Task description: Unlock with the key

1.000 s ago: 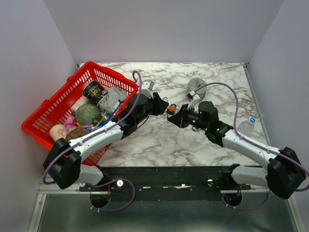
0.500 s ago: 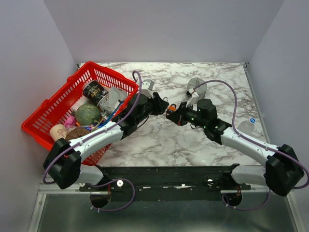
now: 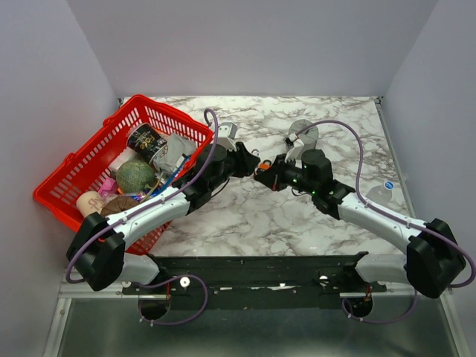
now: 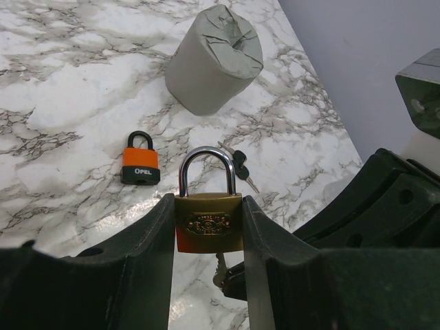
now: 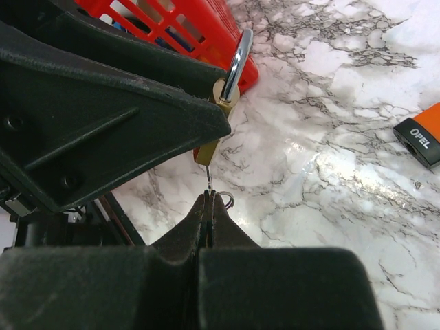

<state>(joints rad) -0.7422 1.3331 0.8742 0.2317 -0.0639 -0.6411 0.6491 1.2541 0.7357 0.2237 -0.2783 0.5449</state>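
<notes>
My left gripper is shut on a brass padlock and holds it upright above the table, steel shackle up. My right gripper is shut on the key. The key's thin metal blade points into the underside of the brass padlock, and its head is hidden between the fingers. In the left wrist view the blade shows just under the lock. In the top view both grippers meet at the table's middle, left and right.
An orange padlock and a spare pair of black-headed keys lie on the marble table. A grey roll stands behind them. A red basket full of objects sits at the left, and a bottle lies at the right.
My right gripper has moved left toward the left gripper, bringing the key up to the bottom of the brass padlock. The left arm has stayed still.
</notes>
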